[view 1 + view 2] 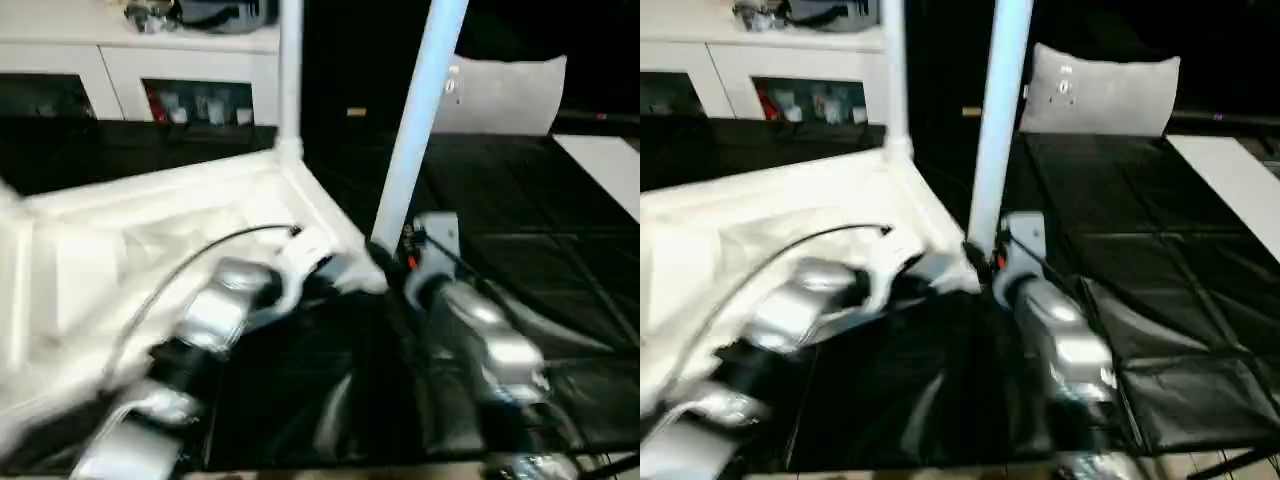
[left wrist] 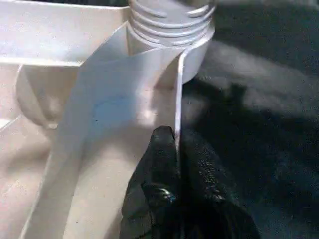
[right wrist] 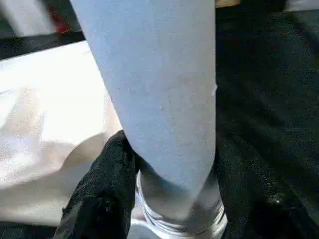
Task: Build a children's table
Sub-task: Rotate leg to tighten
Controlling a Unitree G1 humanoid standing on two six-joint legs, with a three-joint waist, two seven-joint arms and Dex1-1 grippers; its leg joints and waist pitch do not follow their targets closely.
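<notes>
The upturned tabletop (image 1: 150, 250) lies on a black mat (image 1: 520, 270), one leg (image 1: 291, 70) already upright in its far corner. The right gripper (image 3: 169, 199) is clamped on a second, leaning leg (image 1: 415, 120) just above its threaded end at the near corner. The left gripper (image 2: 177, 164) pinches the tabletop's rim beside that corner socket (image 2: 172, 30).

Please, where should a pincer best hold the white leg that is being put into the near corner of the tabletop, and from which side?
Probably low on the leg, just above its threaded end, coming from the robot's side. The shaft is round and tapered, so two fingers can close across it there. The right pincer grips it exactly so, while the left pincer pinches the tabletop rim near the corner socket.
</notes>
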